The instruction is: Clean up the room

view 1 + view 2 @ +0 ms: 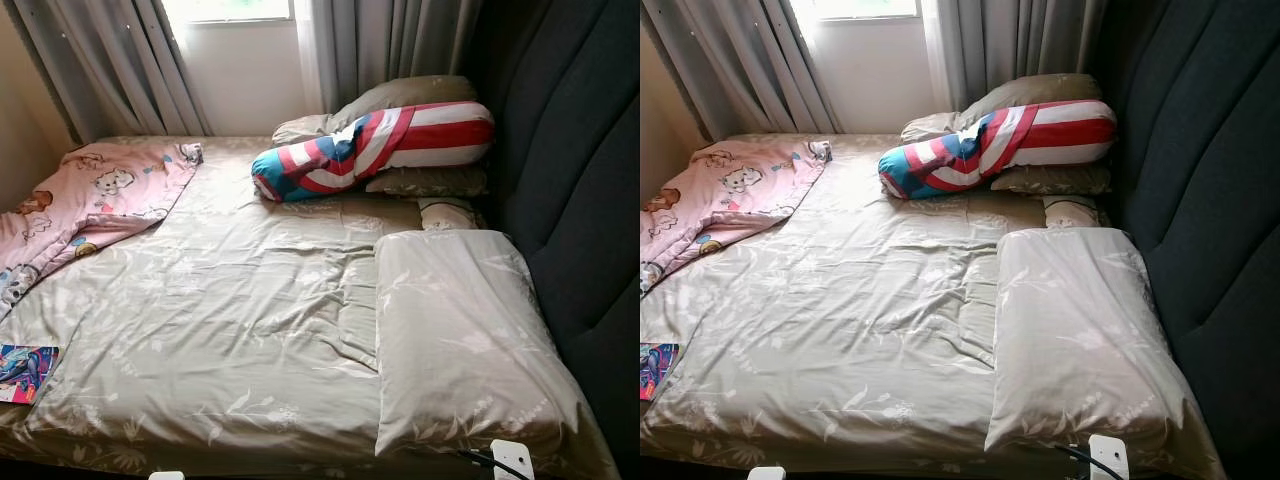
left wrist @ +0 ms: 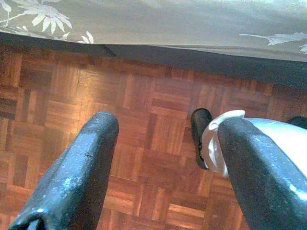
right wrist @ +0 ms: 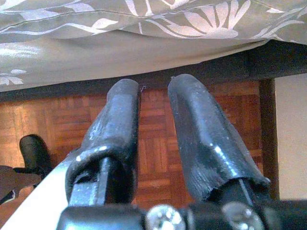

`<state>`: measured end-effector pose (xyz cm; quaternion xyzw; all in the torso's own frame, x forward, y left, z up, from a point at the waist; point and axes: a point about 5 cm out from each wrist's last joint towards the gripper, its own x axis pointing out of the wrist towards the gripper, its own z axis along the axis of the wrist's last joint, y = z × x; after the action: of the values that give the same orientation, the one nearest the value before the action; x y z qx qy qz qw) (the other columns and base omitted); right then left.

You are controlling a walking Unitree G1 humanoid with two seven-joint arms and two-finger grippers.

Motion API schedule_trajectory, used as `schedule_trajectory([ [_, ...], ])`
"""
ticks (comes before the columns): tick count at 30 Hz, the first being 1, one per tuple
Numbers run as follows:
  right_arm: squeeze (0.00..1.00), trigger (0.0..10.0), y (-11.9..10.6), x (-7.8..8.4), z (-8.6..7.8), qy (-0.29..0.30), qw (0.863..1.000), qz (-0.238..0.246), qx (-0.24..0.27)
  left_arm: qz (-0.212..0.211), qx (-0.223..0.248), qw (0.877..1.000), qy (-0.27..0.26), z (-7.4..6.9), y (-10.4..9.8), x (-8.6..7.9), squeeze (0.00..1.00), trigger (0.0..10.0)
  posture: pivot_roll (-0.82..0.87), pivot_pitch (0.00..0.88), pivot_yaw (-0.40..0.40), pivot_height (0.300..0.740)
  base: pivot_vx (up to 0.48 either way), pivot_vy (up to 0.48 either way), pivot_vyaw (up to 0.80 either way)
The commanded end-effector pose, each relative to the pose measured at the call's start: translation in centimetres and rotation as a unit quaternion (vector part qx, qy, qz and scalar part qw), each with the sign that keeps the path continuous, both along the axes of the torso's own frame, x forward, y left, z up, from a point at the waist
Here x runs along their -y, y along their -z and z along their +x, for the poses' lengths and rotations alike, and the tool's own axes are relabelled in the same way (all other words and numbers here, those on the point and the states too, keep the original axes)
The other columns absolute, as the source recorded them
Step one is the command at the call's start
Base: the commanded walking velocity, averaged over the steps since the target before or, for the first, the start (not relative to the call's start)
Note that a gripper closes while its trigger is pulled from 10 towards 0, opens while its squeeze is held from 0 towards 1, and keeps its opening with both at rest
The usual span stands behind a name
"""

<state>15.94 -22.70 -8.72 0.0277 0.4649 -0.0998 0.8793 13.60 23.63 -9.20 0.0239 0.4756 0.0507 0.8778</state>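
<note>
A bed with a beige leaf-print duvet [image 1: 230, 330] lies before me. A pink cartoon blanket [image 1: 90, 205] is crumpled over its far left corner. A red, white and blue striped bolster [image 1: 370, 148] leans on beige pillows [image 1: 400, 100] at the headboard side, and a flat beige pillow [image 1: 460, 340] lies on the right. A colourful booklet [image 1: 25, 370] sits at the left front edge. My left gripper [image 2: 163, 143] hangs open over the parquet beside the bed edge. My right gripper [image 3: 154, 103] hangs over the floor beside the bed edge, fingers close together with nothing between them.
A dark padded headboard [image 1: 580, 200] runs along the right side. Grey curtains [image 1: 110, 60] and a bright window [image 1: 235, 10] stand behind the bed. Parquet floor [image 2: 139, 96] lies below the bed edge, with my black foot [image 2: 199, 132] on it.
</note>
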Motion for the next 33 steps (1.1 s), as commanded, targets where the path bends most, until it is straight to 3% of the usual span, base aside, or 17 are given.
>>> schedule_trajectory([
  [1,0.0,10.0,0.03,-0.07,0.02,0.006,1.0,0.006,-0.002,0.001,0.003,1.0,-0.003,0.26,-0.17,-0.33,0.0,10.0,-0.14,0.0,0.053,0.74,0.0,0.48,0.0],
  [33,0.0,10.0,0.08,-0.32,0.03,0.006,1.0,0.014,-0.002,0.003,0.002,1.0,0.001,0.42,-0.25,-0.47,0.0,10.0,-0.13,0.0,0.056,0.74,0.0,0.48,0.0],
])
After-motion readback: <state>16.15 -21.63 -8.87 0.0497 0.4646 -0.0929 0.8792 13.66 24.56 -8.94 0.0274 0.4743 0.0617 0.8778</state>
